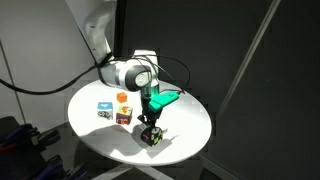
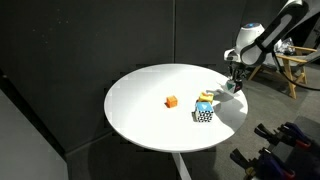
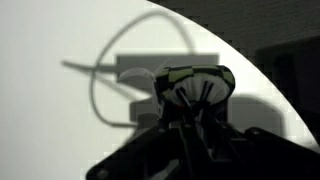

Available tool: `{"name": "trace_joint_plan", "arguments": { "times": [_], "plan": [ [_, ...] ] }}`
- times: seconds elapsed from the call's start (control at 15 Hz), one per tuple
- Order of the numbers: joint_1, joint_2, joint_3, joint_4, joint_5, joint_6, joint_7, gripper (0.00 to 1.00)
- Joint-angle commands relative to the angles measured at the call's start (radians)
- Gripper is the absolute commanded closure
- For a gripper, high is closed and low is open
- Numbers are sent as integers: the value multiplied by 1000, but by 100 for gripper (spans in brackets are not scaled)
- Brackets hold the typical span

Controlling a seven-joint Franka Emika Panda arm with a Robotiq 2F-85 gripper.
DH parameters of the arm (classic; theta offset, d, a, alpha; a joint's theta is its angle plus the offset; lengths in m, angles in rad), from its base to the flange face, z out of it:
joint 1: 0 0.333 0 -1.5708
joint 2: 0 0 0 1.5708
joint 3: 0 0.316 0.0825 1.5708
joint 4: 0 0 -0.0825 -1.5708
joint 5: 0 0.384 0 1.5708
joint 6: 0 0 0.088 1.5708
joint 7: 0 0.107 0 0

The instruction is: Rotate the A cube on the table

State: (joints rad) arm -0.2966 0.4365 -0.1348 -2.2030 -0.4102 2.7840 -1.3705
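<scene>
Where the cube is: the black-and-white cube (image 1: pixel 152 138) is held in my claw above the white table (image 1: pixel 90 135), out toward the rim and alone on that side.
My claw: my claw (image 1: pixel 150 124) points straight down onto it, with the fingertips down at the cube's height.
Grip: I am clamped on the cube, not only straddling it. My fingers are dark shapes in the wrist view, and the contact is too small to see in the exterior views.
Which way it lies from me: directly beneath me, with no sideways gap to close. In the wrist view the cube (image 3: pixel 196 84) shows between my fingertips, a little off centre.
Long axis: a cube has none, so what counts is its faces against my fingers. I cannot make out whether they are square to each other.
Rim: the table's curved edge runs close behind the cube in the wrist view.
Neighbours: the blue-and-white cube (image 1: pixel 104 108), the dark reddish cube (image 1: pixel 123 117) and a small orange block (image 1: pixel 121 97) lie well apart, beyond my wrist.
What the turn calls for: I judge that I should spin about the upright line through the cube's middle. If I am off centre, the cube will likely swing toward the rim instead of turning in place.
</scene>
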Motion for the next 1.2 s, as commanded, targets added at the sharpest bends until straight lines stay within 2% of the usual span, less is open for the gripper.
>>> {"name": "trace_joint_plan", "arguments": {
  "times": [0.0,0.33,0.4,0.47,0.6,1.0,1.13],
  "plan": [
    [0,-33,-15,-40,-35,53,-63,96],
    [9,-28,-29,-49,-50,87,-81,96],
    [16,-28,-35,-50,-51,84,-70,93],
    [19,-29,-38,-50,-50,82,-63,61],
    [27,-28,-45,-49,-52,79,-62,55],
    [37,-22,-52,-43,-48,72,-55,6],
    [39,-20,-53,-41,-47,69,-53,0]
  ]
}}
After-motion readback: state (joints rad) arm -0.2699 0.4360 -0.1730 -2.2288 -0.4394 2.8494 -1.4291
